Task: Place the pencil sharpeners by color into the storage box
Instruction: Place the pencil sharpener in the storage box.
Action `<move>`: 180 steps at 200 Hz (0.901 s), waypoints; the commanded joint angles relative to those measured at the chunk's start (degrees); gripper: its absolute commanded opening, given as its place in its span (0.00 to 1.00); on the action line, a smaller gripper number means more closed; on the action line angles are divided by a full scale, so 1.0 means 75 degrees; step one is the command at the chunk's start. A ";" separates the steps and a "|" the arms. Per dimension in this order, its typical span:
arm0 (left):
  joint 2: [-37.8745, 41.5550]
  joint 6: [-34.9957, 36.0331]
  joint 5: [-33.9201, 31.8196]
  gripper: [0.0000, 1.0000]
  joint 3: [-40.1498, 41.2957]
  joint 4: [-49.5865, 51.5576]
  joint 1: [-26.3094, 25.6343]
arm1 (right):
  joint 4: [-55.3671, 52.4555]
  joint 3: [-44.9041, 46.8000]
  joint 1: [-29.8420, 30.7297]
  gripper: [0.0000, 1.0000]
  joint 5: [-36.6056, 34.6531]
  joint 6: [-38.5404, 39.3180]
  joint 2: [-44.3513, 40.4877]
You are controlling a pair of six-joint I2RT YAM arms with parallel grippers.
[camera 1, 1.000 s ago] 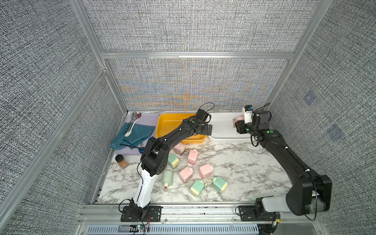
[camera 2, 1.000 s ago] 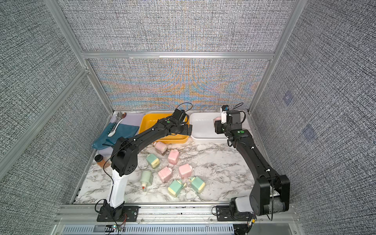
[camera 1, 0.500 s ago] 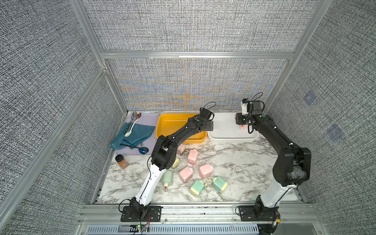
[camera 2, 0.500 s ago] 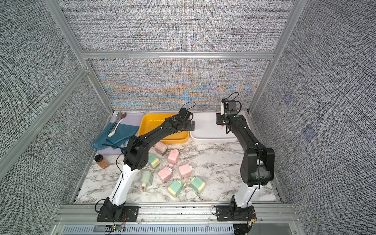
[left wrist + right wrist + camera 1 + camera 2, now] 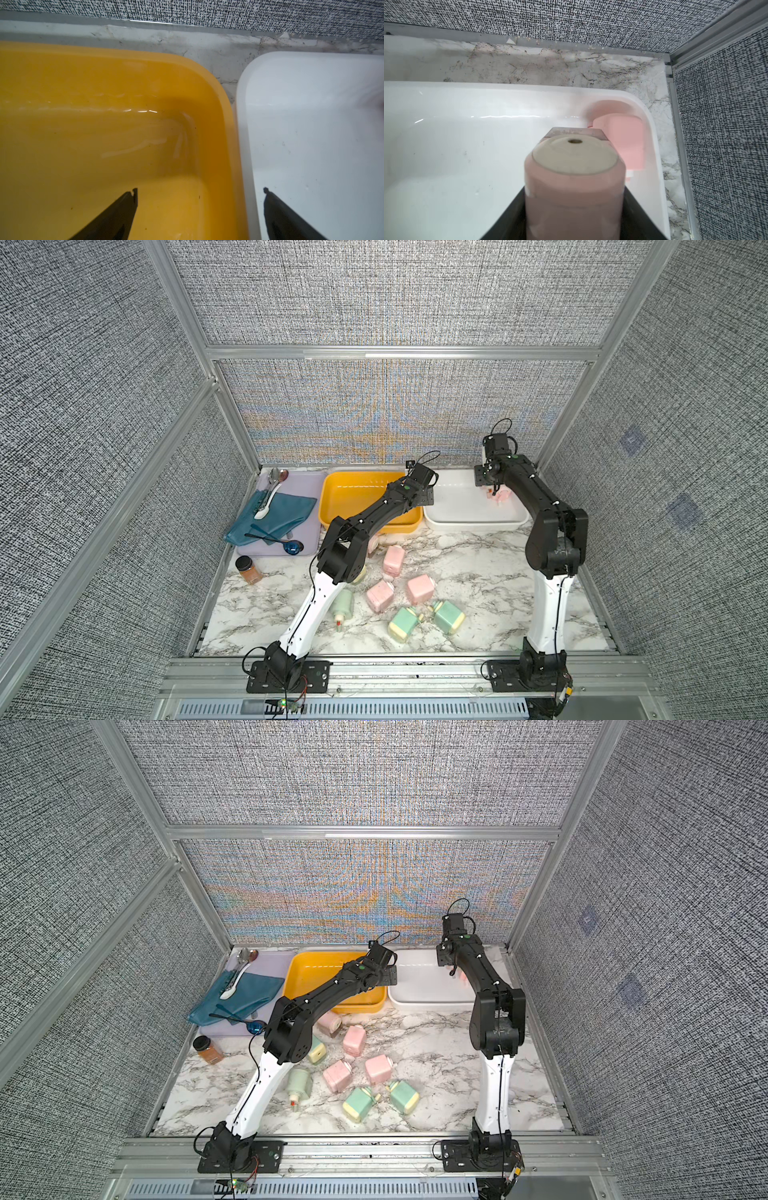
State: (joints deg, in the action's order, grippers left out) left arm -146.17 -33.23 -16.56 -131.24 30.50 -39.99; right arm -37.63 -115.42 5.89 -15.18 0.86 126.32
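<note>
In both top views we saw the left tool [image 5: 424,501] over the seam between the yellow bin [image 5: 353,497] and the white bin [image 5: 473,526]. The right tool [image 5: 490,488] hung low over the white bin's far right end, with pink plastic showing under it. Eight loose sharpeners [image 5: 337,1075], four pink and four green, lay on the desk [image 5: 478,572] in front of the bins, and a spice jar [image 5: 248,569] stood well apart at the left.

In the left wrist view, the left tool [image 5: 199,192] stood wide open and empty, one finger above each bin.

In the right wrist view, the right tool [image 5: 575,207] gripped a pink sharpener [image 5: 574,178], cream end outward, above the white bin's floor. A second pink sharpener [image 5: 623,143] lay in the bin's corner just beyond.
</note>
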 commanded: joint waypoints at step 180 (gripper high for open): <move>-0.0194 0.0118 -0.0310 0.99 -0.0062 0.0093 0.0028 | -0.0777 -0.2248 0.0291 0.19 -0.1161 -0.0772 0.2097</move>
State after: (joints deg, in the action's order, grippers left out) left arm -147.52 -32.95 -18.09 -131.66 30.50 -39.97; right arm -44.29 -131.70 7.57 -19.55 -5.41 141.45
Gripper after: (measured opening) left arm 0.994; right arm 0.582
